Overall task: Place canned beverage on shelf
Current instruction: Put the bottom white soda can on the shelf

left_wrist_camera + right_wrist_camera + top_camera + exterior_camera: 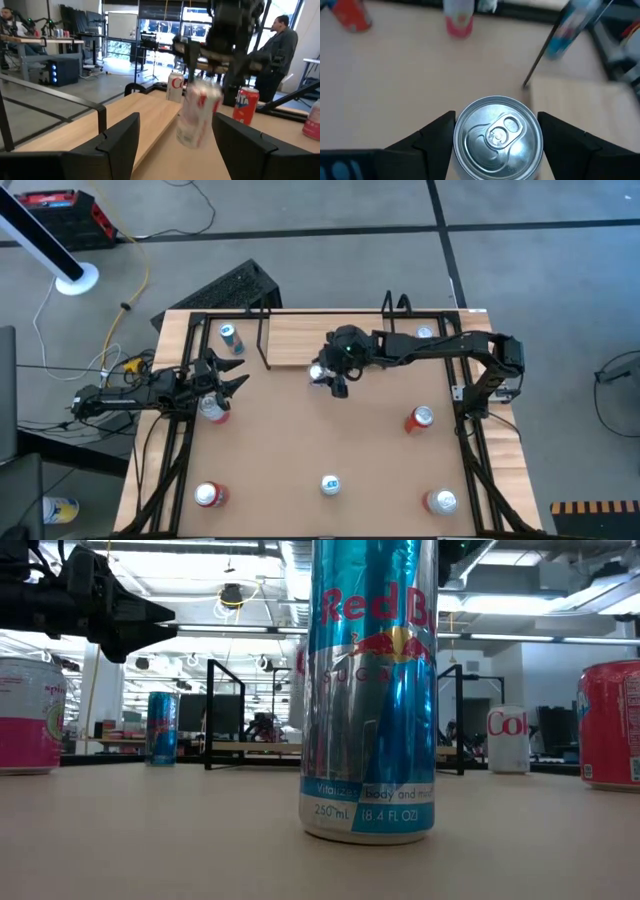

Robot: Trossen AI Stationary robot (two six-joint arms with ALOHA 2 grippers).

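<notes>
My right gripper (pixel 333 376) is shut on a white-and-red can (pixel 197 117) just off the middle of the near edge of the shelf, a pale wood plank (pixel 340 338) in a thin black rod frame. The can's silver top (pixel 497 137) shows between the fingers in the right wrist view. A white cola can (pixel 425 333) stands on the table just beyond the right end of the shelf and also shows in the left wrist view (pixel 175 86). My left gripper (pixel 220 383) is open and empty at the table's left, just beyond a pink-and-white can (pixel 212 409); its fingers (pixel 120 145) stand wide apart. My right gripper pinches the can between its two fingers, on opposite sides of the wall just below the top rim (pixel 461 131). The fingers (pixel 437 132) come from above and point down along the can. The can hangs below them, tilted and clear of the table.
A blue can (pixel 230 337) stands left of the shelf. A red can (pixel 418 418) stands right of centre. Near the front edge stand a red can (pixel 208 495), a blue Red Bull can (pixel 330 485) and a pink-and-white can (pixel 440 500). Black rails (pixel 175 450) run along both sides. A person (pixel 280 50) stands beyond the table.
</notes>
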